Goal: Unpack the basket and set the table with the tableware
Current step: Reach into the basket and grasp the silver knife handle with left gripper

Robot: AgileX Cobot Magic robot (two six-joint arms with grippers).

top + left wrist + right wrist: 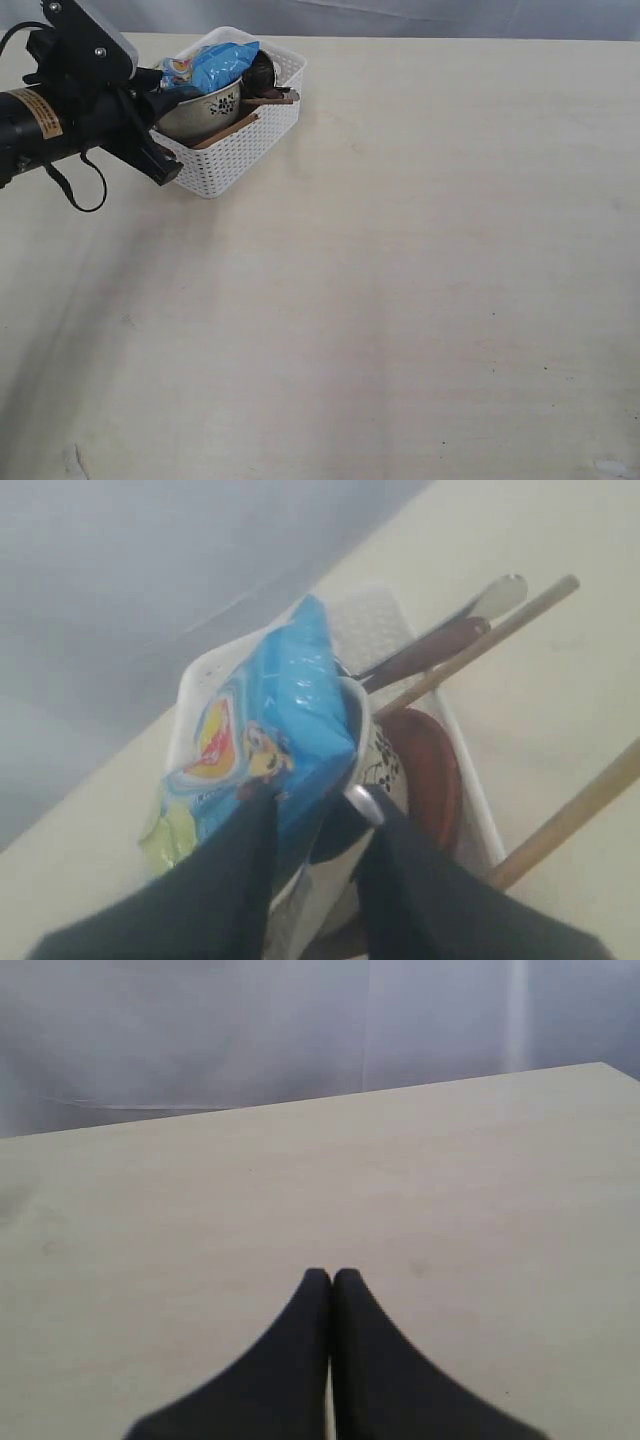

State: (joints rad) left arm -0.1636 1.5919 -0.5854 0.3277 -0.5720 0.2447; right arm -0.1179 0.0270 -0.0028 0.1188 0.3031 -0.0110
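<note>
Left jaws astride rim of bowl (385, 768) in basket (238, 155), grip unclear; right jaws together.

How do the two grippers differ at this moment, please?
The left gripper has its jaws apart; the right gripper has its jaws pressed together. The left gripper straddles the rim of the bowl in the basket; the right gripper has only table beneath it. Both are black.

Soft, even light, faint shadow on the table (420, 300), near foreground blurred.
</note>
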